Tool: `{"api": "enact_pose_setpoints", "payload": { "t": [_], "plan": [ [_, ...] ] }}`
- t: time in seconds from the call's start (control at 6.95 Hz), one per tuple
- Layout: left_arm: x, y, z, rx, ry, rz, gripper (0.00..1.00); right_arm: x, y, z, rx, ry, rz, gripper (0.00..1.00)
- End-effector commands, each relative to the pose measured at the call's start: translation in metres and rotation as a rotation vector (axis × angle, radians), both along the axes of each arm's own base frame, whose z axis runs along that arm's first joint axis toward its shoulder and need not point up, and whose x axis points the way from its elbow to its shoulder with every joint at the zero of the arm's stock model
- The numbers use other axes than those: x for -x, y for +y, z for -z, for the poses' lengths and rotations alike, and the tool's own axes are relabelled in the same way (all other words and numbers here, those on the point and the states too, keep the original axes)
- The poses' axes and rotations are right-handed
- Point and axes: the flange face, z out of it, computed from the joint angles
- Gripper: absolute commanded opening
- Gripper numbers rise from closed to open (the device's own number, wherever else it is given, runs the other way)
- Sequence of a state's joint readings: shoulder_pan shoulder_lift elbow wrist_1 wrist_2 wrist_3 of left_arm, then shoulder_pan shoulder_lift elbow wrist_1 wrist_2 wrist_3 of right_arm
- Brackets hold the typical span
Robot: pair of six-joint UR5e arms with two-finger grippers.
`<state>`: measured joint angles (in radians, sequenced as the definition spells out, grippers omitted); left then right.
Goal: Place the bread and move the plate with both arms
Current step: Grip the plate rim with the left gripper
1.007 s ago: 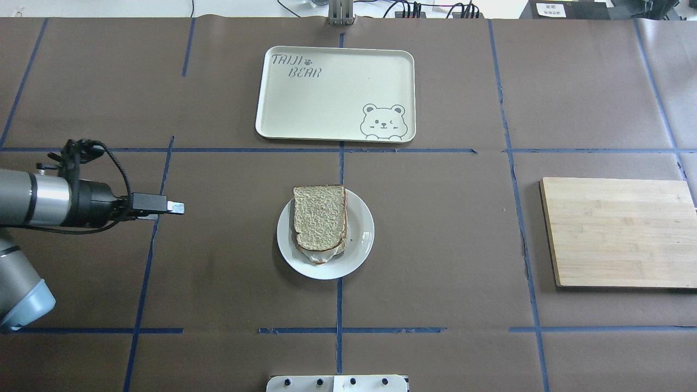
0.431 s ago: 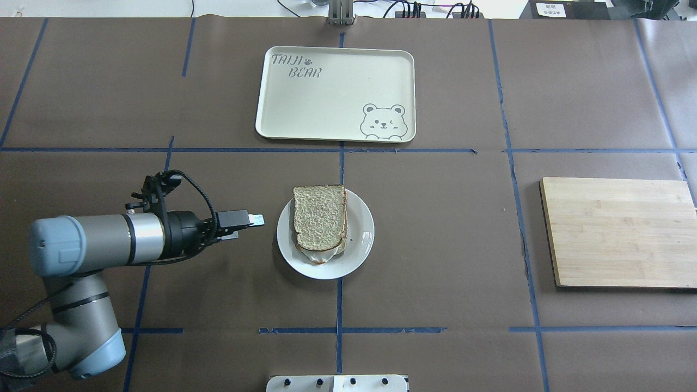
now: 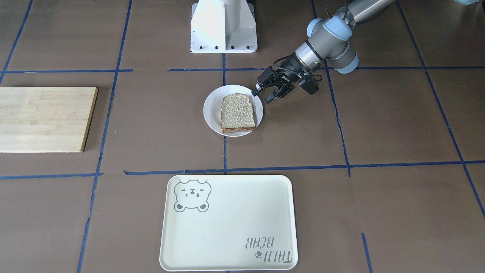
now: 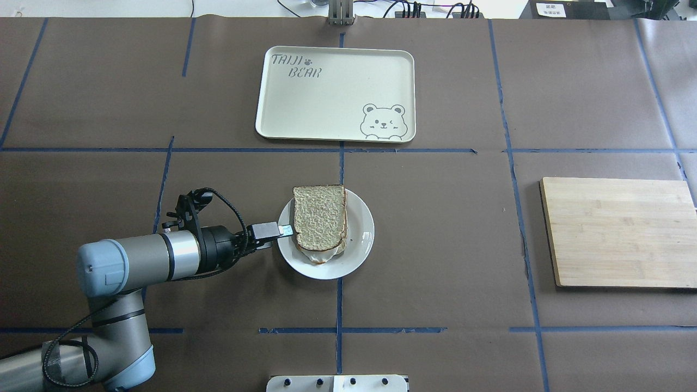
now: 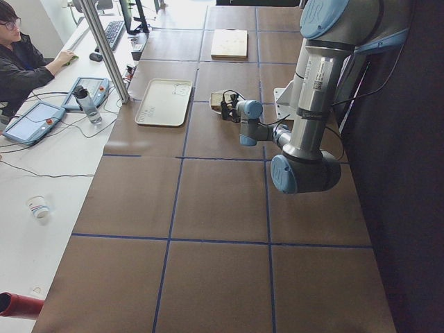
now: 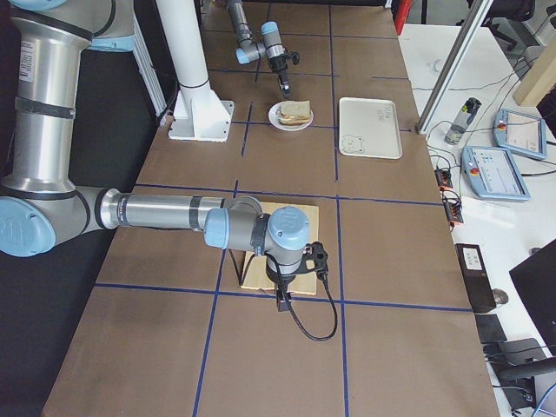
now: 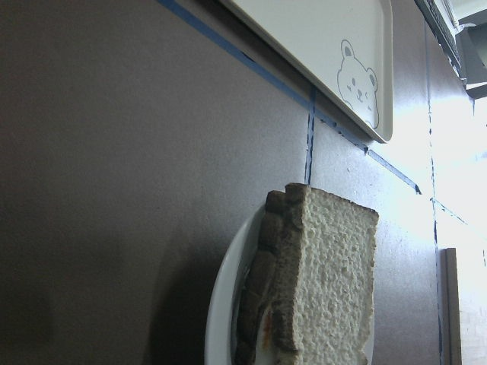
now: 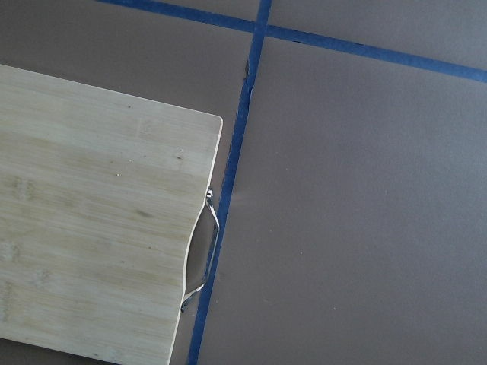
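Hovering left gripper (image 3: 264, 94), jaws apart, at rim of plate (image 3: 212, 110), frame centre. Noting bread (image 3: 237, 112) lying topmost on plate. Finding right gripper (image 6: 282, 302) state impossible to tell.

Brown table (image 4: 435, 245) — blue tape lines (image 4: 338, 305).

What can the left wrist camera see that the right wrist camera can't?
Only the left wrist camera shows the bread stacked on the white plate, and the bear tray. Only the right wrist camera shows the metal handle on the wooden board. Both show the brown table cover and blue tape lines.
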<state>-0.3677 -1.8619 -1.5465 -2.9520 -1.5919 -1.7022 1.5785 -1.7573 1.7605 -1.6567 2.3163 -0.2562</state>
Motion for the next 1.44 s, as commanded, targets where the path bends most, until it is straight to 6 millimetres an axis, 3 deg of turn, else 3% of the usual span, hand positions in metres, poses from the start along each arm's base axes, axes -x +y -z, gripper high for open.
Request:
{"api": "enact_pose_setpoints", "payload": {
  "t": [0.0, 0.29, 0.43, 0.72, 1.01, 1.29],
  "plan": [
    [-0.003, 0.0, -0.008, -0.002, 0.015, 0.003, 0.65, 0.0, 0.0, 0.001, -0.001, 0.0, 0.0, 1.0],
    [-0.01, -0.002, -0.016, 0.024, 0.005, 0.0, 0.59, 0.0, -0.001, 0.001, -0.003, 0.001, 0.0, 1.0],
    [-0.022, -0.006, -0.012, 0.045, 0.013, -0.002, 0.59, 0.0, -0.001, 0.001, -0.003, 0.001, 0.0, 1.0],
    [-0.027, -0.008, -0.011, 0.047, 0.013, -0.002, 0.55, 0.0, -0.001, 0.002, -0.005, 0.0, 0.0, 1.0],
    [-0.026, -0.008, -0.01, 0.046, 0.015, -0.002, 0.2, 0.0, -0.001, 0.001, -0.003, 0.0, 0.0, 1.0],
    [-0.024, -0.007, -0.007, 0.035, 0.043, -0.003, 0.11, 0.0, -0.001, 0.001, -0.003, 0.0, 0.0, 1.0]
  ]
}}
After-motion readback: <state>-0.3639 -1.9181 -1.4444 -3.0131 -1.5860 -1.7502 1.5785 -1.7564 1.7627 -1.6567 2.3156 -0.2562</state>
